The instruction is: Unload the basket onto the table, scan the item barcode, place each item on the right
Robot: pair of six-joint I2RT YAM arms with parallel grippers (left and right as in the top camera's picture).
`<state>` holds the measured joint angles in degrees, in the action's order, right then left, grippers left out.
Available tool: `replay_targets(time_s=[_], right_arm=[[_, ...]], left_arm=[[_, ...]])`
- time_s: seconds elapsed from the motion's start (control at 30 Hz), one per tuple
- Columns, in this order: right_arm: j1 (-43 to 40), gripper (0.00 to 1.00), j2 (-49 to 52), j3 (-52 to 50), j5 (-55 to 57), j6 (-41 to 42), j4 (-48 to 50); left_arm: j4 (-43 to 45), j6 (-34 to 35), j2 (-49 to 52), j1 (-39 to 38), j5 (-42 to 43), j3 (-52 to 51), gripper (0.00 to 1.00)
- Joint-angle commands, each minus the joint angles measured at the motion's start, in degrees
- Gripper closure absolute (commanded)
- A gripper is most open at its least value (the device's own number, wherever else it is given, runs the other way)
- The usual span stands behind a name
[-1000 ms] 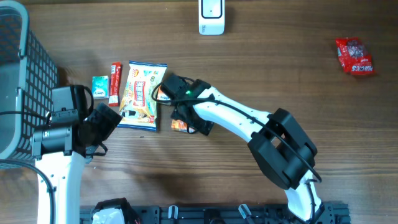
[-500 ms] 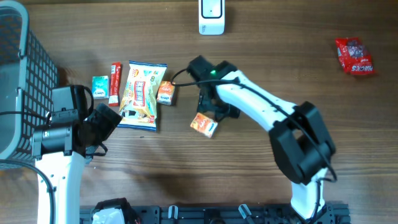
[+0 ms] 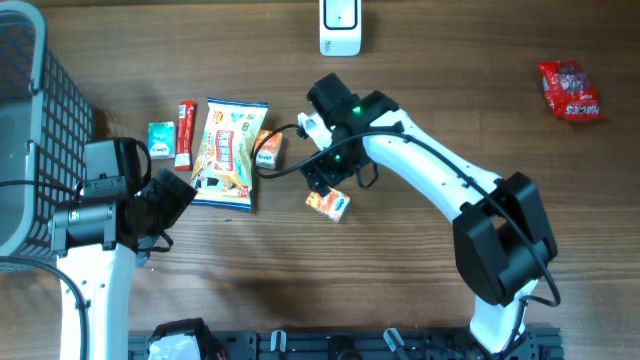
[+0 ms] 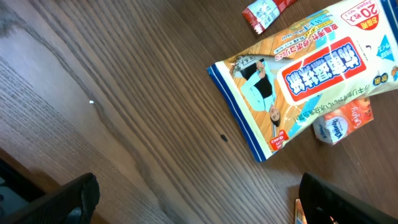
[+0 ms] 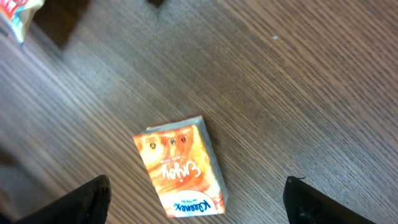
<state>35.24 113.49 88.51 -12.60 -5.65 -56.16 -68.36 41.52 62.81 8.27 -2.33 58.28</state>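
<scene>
Tissues, the small orange pack (image 5: pixel 179 167), lay flat on the desk (image 5: pixel 298 93) beneath my right gripper (image 5: pixel 200 202), whose jaws stood wide apart and held nothing. My left gripper (image 4: pixel 199 208) hung just as open near the snack bag (image 4: pixel 311 81), and farther off the white scanner (image 3: pixel 340 27) sat at the desk's far edge.

This looks like a shop checkout. A brown wooden counter (image 3: pixel 450 60) holds small things you can buy. A snack bag (image 3: pixel 228 150) lies to the left of the right gripper (image 3: pixel 322 183), a small orange pack (image 3: pixel 327 203) just below it, and a red sweet packet (image 3: pixel 570 90) far off to its right. A white scanner (image 3: pixel 340 27) stands beyond that gripper. A grey shopping basket (image 3: pixel 20 100) sits past the left gripper (image 3: pixel 170 200).
</scene>
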Motion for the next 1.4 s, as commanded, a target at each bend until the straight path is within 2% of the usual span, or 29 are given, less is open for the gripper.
replay_targets(time_s=[0.0,0.17,0.3,0.77,0.83,1.1,1.37], right_arm=[[-3.4,0.03,1.6,-1.2,-5.1,-5.0,0.5],[-9.0,0.00,1.6,-5.9,-17.7,-11.3,1.3],[-12.2,0.01,1.7,-10.0,-28.6,-12.3,4.5],[-10.6,0.01,2.3,-16.0,-29.9,-5.0,11.3],[-10.6,0.06,3.0,-16.9,-29.9,-2.5,12.9],[-9.9,0.11,5.7,-16.9,-35.5,1.1,13.2],[-9.3,0.33,6.2,-16.9,-33.5,7.8,13.3]], left_arm=[[-0.3,1.0,0.2,0.4,-1.2,0.9,0.00],[-0.2,1.0,0.2,0.4,-1.2,0.9,0.00],[0.0,1.0,0.2,0.4,-1.2,0.9,0.00],[1.0,1.0,0.2,0.4,-1.2,0.9,0.00],[1.3,1.0,0.2,0.4,-1.2,0.9,0.00],[1.5,1.0,0.2,0.4,-1.2,0.9,0.00],[1.4,1.0,0.2,0.4,-1.2,0.9,0.00]])
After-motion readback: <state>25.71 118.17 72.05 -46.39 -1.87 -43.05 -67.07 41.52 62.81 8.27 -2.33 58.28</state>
